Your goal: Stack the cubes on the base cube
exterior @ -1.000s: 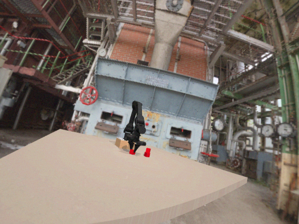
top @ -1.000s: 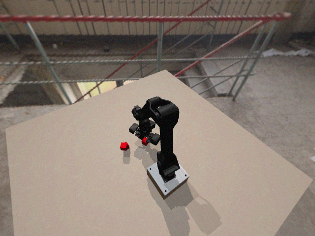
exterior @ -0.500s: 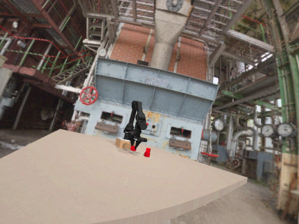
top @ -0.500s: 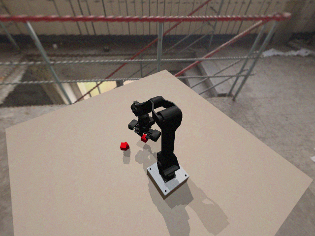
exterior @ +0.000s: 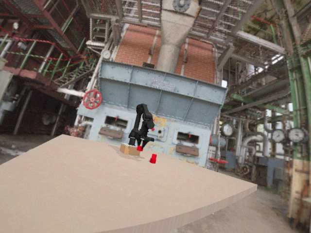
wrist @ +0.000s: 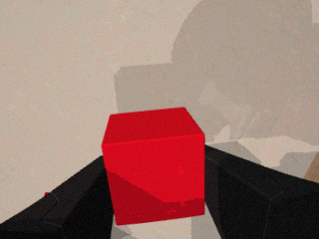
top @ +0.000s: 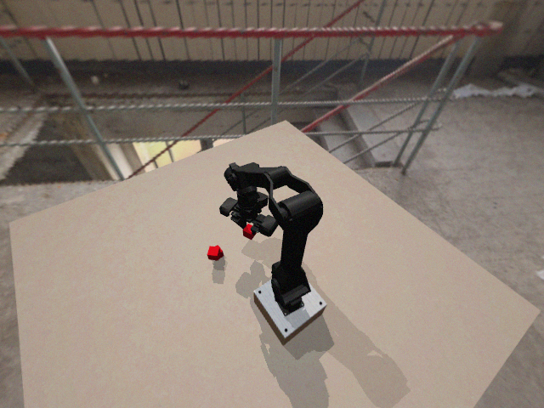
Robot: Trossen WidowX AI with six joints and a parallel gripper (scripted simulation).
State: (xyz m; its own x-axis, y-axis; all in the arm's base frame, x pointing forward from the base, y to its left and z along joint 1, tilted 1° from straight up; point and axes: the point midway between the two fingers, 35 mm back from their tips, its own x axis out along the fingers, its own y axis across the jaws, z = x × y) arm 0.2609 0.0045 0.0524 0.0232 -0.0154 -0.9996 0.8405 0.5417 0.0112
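Observation:
My gripper point(top: 249, 229) point(exterior: 139, 147) point(wrist: 154, 161) is shut on a red cube point(top: 248, 231) point(exterior: 139, 148) point(wrist: 155, 159) and holds it level a little above the table point(top: 110, 333) point(exterior: 75, 190), with its shadow on the surface below. In the wrist view the two black fingers press on the cube's left and right faces. A second red piece point(top: 214, 252) point(exterior: 152, 158) stands on the table to the left of the gripper. In the exterior view it looks like a red cube with a smaller red cube on top, but it is too small to tell how the upper one sits.
The arm's mount block point(top: 290, 314) point(exterior: 128, 149) is fixed to the table behind the gripper. The table's edges drop off on all sides. Railings and machinery are only in the background.

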